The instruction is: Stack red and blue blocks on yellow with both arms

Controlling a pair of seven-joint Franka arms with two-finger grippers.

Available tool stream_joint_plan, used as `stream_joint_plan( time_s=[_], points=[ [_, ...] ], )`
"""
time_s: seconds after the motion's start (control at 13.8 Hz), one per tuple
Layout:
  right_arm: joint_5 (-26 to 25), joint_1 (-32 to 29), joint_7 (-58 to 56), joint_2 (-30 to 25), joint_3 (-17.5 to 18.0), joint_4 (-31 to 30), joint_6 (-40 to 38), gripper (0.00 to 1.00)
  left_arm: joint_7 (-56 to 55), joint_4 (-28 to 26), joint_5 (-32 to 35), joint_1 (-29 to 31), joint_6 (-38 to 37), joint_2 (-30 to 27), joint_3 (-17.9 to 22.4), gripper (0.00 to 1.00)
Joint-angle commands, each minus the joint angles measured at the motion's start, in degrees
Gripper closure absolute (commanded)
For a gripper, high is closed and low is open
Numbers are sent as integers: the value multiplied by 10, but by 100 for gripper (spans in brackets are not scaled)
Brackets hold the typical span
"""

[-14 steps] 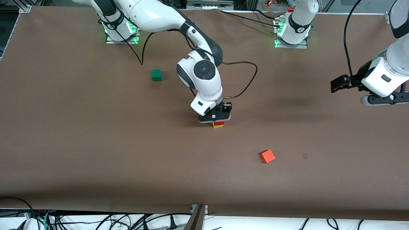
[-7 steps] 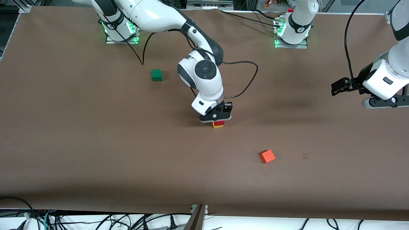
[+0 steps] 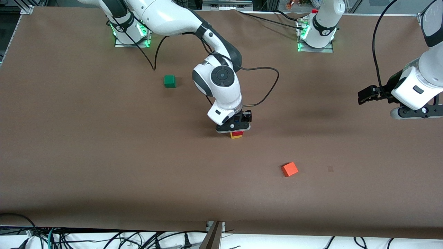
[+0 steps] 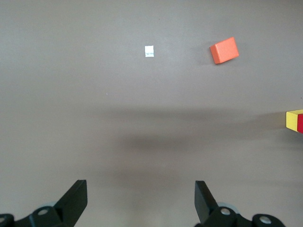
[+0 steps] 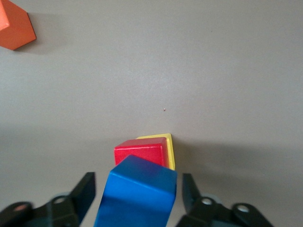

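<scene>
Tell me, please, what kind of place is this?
Probably a robotics lab bench. Three white arms are bolted to a brown-covered table, loose cables hang along its edge, and only small colored cubes lie on it, such as the green cube and the orange-red cube.

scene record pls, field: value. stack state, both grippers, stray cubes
stack: deep red cube sits on bright yellow cube, royal blue cube on top
right gripper: at the stack, fingers open either side of the blue cube, gaps showing on both sides
left gripper: open, holds nothing, up over bare table at the left arm's end, waiting
orange-red cube: loose, nearer the front camera than the stack
green cube: loose, farther from the front camera than the stack, toward the right arm's end
table: brown surface
</scene>
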Motion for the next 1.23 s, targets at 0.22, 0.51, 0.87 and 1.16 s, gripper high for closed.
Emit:
stream_joint_plan(
  time_s=[0.22,0.51,0.87,1.16],
  points=[
    [-5,-1,12,7,-6,22,-12,1,12,19,-8,-1,-4,12,0,0],
    [-1,-29,10,-32,-5,24,-80,0,12,24,-8,-3,-5,14,-2,0],
    [28,-121,-43,-138,1,21,-231,0,10,46,-7,-2,-7,29,-2,0],
    [65,-158,-110,-265,-26,-83,-310,0,11,47,-8,-1,-7,29,-2,0]
  ],
)
